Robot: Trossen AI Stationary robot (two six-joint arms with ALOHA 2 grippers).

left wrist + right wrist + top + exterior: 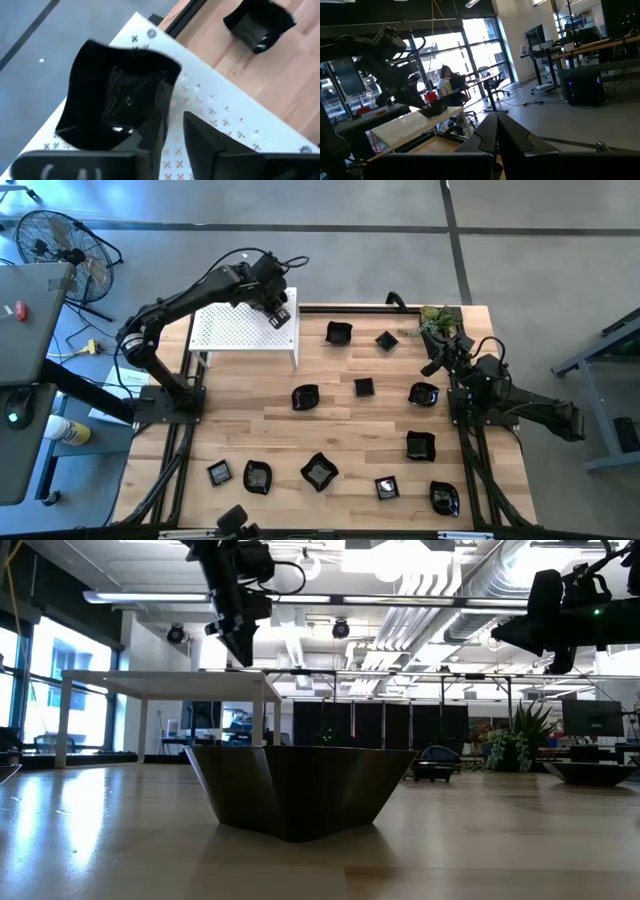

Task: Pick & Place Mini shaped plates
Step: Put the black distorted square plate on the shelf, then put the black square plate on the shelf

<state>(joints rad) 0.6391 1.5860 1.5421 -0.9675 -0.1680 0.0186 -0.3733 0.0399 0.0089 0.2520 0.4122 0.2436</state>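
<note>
The left gripper is seen over the white stand, its fingers parted beside a black plate apparently set there. The placing step seems nearly done; a clear lift-off is called for next. The right gripper is closed, empty, raised over the table's right side.

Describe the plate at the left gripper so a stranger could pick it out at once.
Start at the white perforated stand at the table's far left corner. The left gripper hangs over its right end, and the black mini plate sits there beside its fingers. It is the only plate up on the stand; all the others lie on the wooden table.
</note>
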